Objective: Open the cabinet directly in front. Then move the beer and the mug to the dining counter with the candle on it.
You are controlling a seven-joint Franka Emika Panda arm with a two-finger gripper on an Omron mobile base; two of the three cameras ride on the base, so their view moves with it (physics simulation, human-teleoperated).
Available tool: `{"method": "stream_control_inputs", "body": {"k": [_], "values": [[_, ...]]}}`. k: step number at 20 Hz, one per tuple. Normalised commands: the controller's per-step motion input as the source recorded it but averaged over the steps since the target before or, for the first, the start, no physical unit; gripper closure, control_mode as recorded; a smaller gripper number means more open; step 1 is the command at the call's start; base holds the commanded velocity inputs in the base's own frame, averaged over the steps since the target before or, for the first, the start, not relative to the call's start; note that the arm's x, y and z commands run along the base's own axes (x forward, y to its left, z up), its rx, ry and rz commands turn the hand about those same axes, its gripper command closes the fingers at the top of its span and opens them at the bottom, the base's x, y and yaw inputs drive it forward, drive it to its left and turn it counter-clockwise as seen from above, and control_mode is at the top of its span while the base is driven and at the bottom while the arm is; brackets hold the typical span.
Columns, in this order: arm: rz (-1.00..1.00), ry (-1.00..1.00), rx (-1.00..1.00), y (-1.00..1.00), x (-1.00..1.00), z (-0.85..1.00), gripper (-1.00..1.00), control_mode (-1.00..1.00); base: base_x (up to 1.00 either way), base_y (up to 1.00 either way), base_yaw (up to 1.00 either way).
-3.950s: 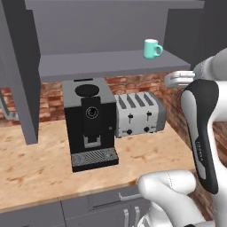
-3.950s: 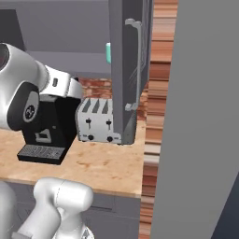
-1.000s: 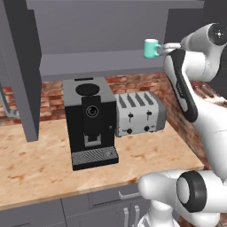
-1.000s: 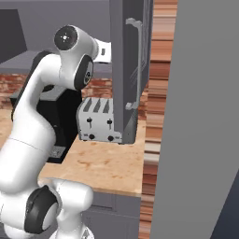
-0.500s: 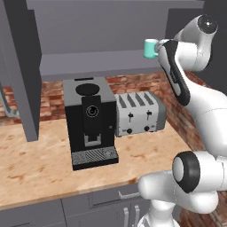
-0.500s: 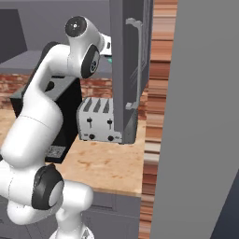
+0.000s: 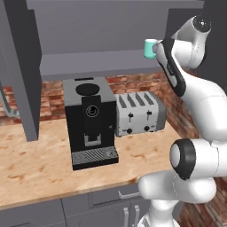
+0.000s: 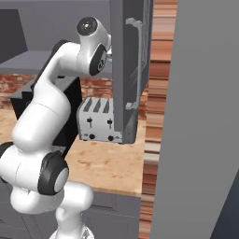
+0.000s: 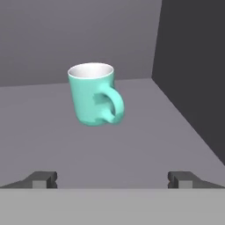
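Note:
The cabinet (image 7: 102, 31) stands open, both doors swung wide. On the right end of its grey inner shelf (image 9: 132, 145) a mint-green mug (image 9: 94, 99) stands upright, its loop handle turned toward my hand. My gripper (image 9: 113, 180) is open and level with the shelf, a short way in front of the mug, with nothing between its fingertips (image 9: 41, 179). From the left base view the mug (image 7: 150, 48) shows just left of my raised hand. The beer, the dining counter and the candle are out of view.
Below the shelf a black coffee machine (image 7: 91, 122) and a silver toaster (image 7: 139, 113) sit on the wood worktop (image 7: 40, 164). The open left door (image 7: 22, 66) hangs over the worktop. The right door (image 8: 133, 70) with its bar handle is close beside my arm.
My arm has swung up from beside the toaster to shelf height and the hand has closed in on the mug. The jaws stayed open and the mug has not moved.

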Motion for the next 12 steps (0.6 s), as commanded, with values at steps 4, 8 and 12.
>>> {"method": "stream_control_inputs", "body": {"k": [4,8,12], "values": [[0.02,-0.02,0.00,-0.17,0.13,-0.14,-1.00,-1.00,0.00,0.00,0.00],[0.00,0.00,0.01,-0.04,0.27,0.00,-1.00,-1.00,0.00,0.00,0.00],[0.00,0.00,0.01,-0.01,0.35,0.02,-1.00,-1.00,0.00,0.00,0.00]]}}
